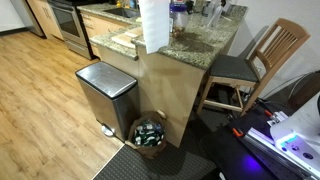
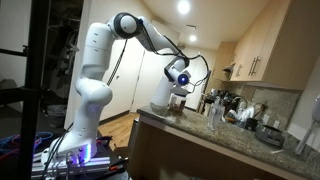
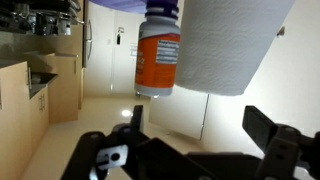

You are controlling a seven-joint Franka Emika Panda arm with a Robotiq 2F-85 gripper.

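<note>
One white paper towel roll is standing near the corner of the counter, and one orange-labelled bottle is sitting just beside it. One steel pedal bin and one brown paper bag are resting on the floor against the counter's side. One wooden chair is standing at the counter's far edge. One gripper is showing two fingers.

Orange-labelled bottle, white paper towel roll.
</note>
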